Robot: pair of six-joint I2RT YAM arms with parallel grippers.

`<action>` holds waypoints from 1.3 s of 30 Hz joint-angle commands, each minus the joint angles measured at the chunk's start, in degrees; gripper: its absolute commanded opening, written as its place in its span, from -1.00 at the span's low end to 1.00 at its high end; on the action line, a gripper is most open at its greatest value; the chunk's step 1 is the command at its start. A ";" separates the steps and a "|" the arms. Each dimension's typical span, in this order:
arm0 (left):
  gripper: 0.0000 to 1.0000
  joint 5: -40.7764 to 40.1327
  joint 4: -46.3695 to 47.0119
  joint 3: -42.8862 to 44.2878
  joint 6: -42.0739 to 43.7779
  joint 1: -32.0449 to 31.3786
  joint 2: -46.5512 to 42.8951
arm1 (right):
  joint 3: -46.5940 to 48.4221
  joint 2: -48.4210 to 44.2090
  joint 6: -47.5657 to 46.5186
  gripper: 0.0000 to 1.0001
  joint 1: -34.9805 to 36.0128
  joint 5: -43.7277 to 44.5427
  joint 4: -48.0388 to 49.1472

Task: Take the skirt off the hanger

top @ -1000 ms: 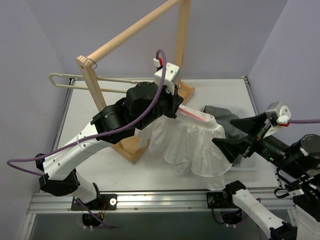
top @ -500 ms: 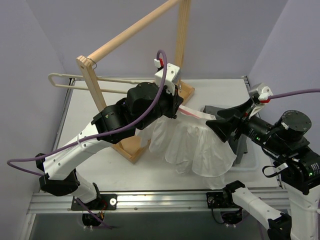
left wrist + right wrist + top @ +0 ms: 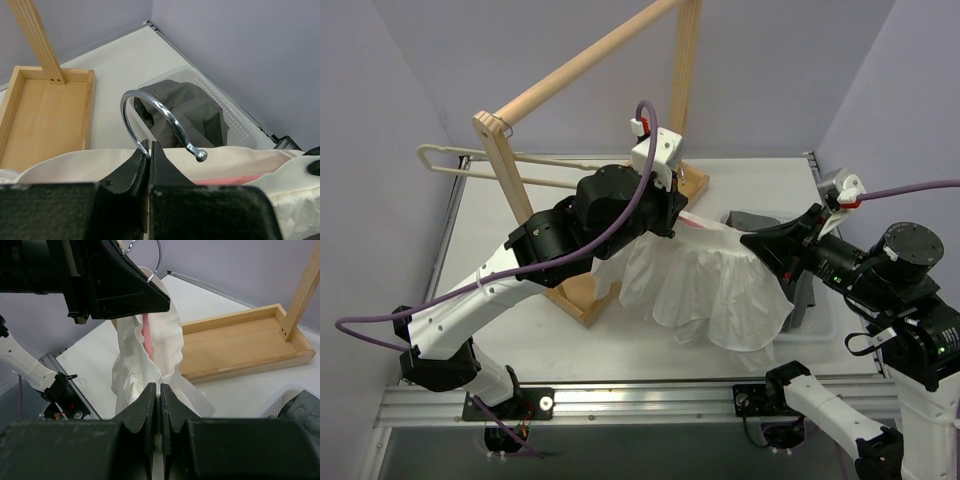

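A white ruffled skirt (image 3: 710,290) hangs from a hanger with a pink bar (image 3: 705,225) and a metal hook (image 3: 155,117), held up over the table. My left gripper (image 3: 149,146) is shut on the hook's stem; in the top view it sits at the middle of the skirt's upper edge. At the skirt's right end, my right gripper (image 3: 752,240) is shut on a thin fold of the skirt's upper edge (image 3: 159,390). In the right wrist view the skirt (image 3: 135,365) drapes down from the pink bar (image 3: 146,337).
A wooden rack (image 3: 590,65) with a tray base (image 3: 45,115) stands behind the left arm. A cream hanger (image 3: 470,160) hangs on its left post. A white basket (image 3: 235,125) holding a grey garment (image 3: 195,107) sits at the right.
My right gripper came in from the right, open, and shut on the skirt's right upper edge. The skirt's right side has shifted a little. The left arm barely moved.
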 commanded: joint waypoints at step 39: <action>-0.95 8.52 7.31 7.11 -5.57 3.49 -1.01 | -13.84 -12.64 3.56 -1.00 -1.90 3.05 -0.92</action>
